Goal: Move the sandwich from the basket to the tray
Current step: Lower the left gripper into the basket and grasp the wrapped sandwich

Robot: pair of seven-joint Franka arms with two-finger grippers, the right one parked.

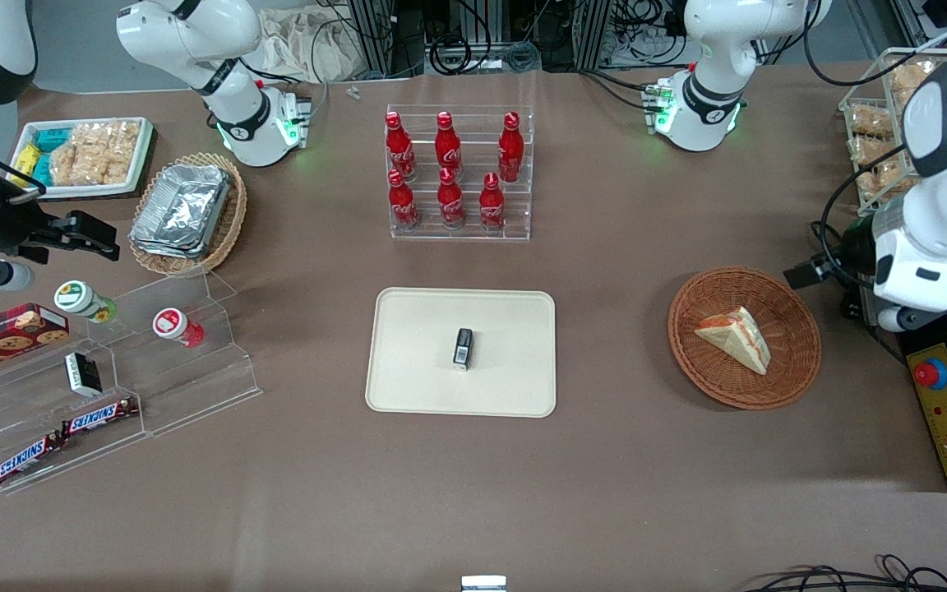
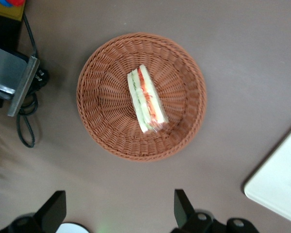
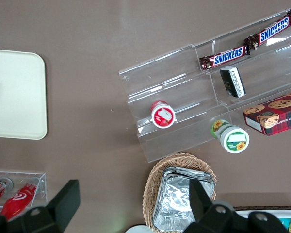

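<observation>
Sandwich (image 2: 146,99) in basket (image 2: 102,111) on brown table (image 1: 605,460) — pincer (image 2: 119,211) above, wide open, empty

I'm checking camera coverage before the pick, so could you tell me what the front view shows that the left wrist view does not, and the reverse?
Of these two, only the front view shows the small dark item lying on the tray, the cola bottles and the snack racks. Only the left wrist view clearly shows both gripper fingers, open and apart from the basket, not over its middle. Both show the sandwich lying in the basket and part of the tray.
</observation>
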